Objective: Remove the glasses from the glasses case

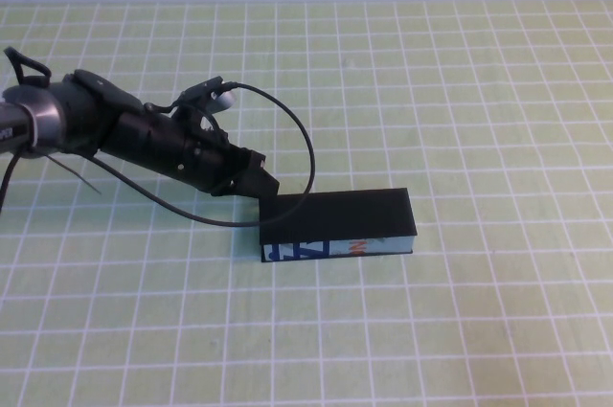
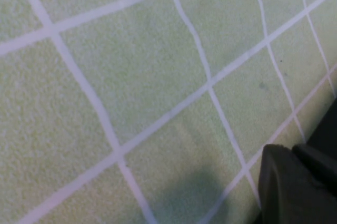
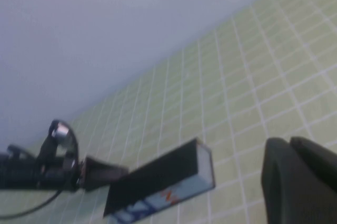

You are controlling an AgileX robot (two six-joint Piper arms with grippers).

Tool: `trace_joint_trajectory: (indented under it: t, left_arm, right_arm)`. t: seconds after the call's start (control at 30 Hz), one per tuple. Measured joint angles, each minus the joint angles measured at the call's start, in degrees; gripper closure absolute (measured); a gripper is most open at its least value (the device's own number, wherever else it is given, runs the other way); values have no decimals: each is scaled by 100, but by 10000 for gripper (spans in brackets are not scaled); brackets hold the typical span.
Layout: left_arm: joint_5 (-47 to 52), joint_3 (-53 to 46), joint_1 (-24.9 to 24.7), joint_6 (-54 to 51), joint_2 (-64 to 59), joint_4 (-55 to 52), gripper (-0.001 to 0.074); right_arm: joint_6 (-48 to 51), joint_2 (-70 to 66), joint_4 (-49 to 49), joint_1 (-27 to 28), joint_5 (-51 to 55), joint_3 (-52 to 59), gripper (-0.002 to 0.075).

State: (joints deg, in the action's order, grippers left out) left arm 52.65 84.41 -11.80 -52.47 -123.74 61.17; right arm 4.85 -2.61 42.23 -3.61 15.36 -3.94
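Note:
The glasses case (image 1: pixel 337 223) lies shut on the green checked mat, its pale blue printed side facing the robot. It also shows in the right wrist view (image 3: pixel 158 179). The glasses are hidden, none in view. My left gripper (image 1: pixel 257 182) is low at the case's far left corner, fingers together and empty. In its own wrist view the left gripper (image 2: pixel 292 151) hangs close over bare mat. My right gripper (image 3: pixel 287 142) is out of the high view. It is raised off to the case's right, shut and empty.
The green mat with its white grid (image 1: pixel 460 91) covers the table all round the case. A pale wall (image 3: pixel 105 34) stands behind the table. The left arm's black cable (image 1: pixel 305 139) loops above the case's left end.

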Motion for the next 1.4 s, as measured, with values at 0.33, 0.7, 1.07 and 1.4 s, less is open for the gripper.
trace_joint_trajectory:
  t: [0.33, 0.7, 1.07, 1.4]
  left_arm:
    - [51, 0, 0, 0, 0, 0, 739]
    - [62, 0, 0, 0, 0, -19, 739]
    - [69, 0, 0, 0, 0, -85, 739]
    - [69, 0, 146, 0, 0, -107, 739]
  right_arm:
    - [1208, -3294, -309, 0, 2586, -2366, 743]
    - [2057, -6258, -579, -1264, 2966, -4454, 743]
    - [3036, -8219, -2701, -3543, 2155, -5712, 740]
    - [4241, -9293, -3505, -3757, 1226, -6005, 424]
